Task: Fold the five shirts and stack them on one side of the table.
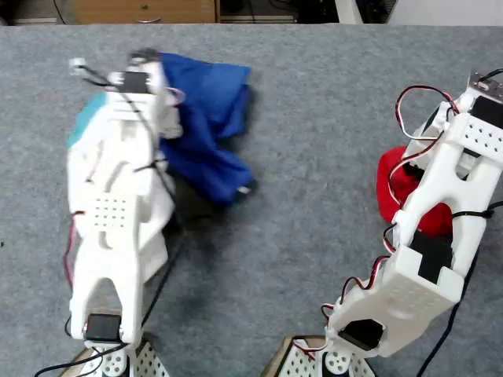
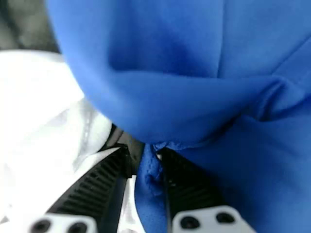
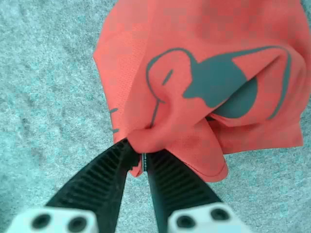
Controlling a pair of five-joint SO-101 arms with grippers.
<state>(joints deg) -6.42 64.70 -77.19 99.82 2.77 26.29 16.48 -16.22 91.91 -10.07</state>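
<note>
A blue shirt [image 1: 206,126] lies crumpled at the table's back left, partly lifted. My left gripper [image 2: 147,167] is shut on a fold of this blue shirt [image 2: 194,73], with white fabric [image 2: 43,111] beside its fingers. A light blue shirt [image 1: 85,118] peeks out under the left arm. At the right edge lies a red shirt [image 1: 397,188], half hidden by the right arm. My right gripper [image 3: 142,162] is shut on an edge of the red shirt [image 3: 204,73], which carries a dark printed figure.
Grey carpet-like cloth [image 1: 314,157] covers the table, with free room in the middle and front. Wooden furniture [image 1: 145,9] stands beyond the back edge. Both arm bases [image 1: 314,357] sit at the front edge.
</note>
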